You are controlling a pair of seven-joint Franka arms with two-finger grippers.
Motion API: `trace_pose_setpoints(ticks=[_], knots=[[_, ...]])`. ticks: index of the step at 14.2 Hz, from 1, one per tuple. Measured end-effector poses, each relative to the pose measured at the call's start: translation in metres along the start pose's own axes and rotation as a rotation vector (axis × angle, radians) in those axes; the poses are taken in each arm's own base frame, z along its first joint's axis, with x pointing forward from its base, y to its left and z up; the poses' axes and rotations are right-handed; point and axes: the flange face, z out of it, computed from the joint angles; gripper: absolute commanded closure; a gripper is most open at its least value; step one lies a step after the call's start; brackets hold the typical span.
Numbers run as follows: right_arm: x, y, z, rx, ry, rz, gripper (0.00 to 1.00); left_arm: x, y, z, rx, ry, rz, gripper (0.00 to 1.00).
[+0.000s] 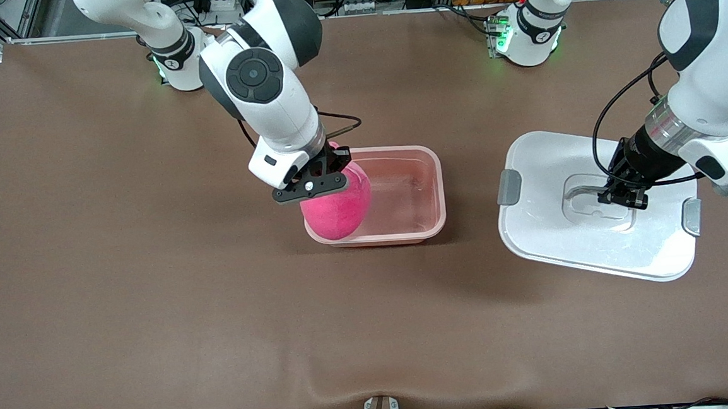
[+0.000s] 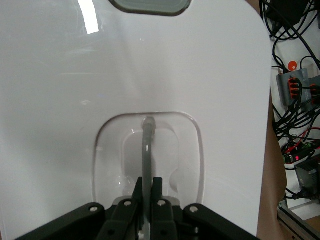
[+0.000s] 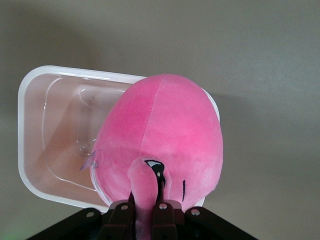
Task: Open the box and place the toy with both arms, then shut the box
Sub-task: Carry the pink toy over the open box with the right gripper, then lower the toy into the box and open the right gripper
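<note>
already the lid was off, left gripper clenched on its handle; right gripper pinched the toy over the box, seemingly unreleased.

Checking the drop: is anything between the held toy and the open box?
Nothing visible. The right claw holds the toy over the box's end toward the right arm; the box looks empty. The lid hangs apart, held by the left claw.

My right gripper hangs the toy over the box's end toward my right arm; the lid is held up in the air, off to the box's side, toward my left arm's table end.
</note>
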Motion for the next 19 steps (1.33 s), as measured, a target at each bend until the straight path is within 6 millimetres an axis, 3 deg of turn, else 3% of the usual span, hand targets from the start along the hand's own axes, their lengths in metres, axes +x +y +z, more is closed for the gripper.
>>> trace_pose_setpoints(ticks=[8,14,19], knots=[[-0.003,-0.015,0.045,-0.031,-0.055,-0.02,1.0,0.0,-0.001,0.0,0.002,0.0,0.001,1.0],[0.001,-0.017,0.103,-0.073,-0.122,-0.02,1.0,-0.001,-0.002,0.0,0.006,-0.001,0.001,1.0],[-0.019,-0.066,0.141,-0.053,-0.072,-0.068,1.0,-0.001,-0.003,0.0,0.006,-0.004,0.0,1.0]])
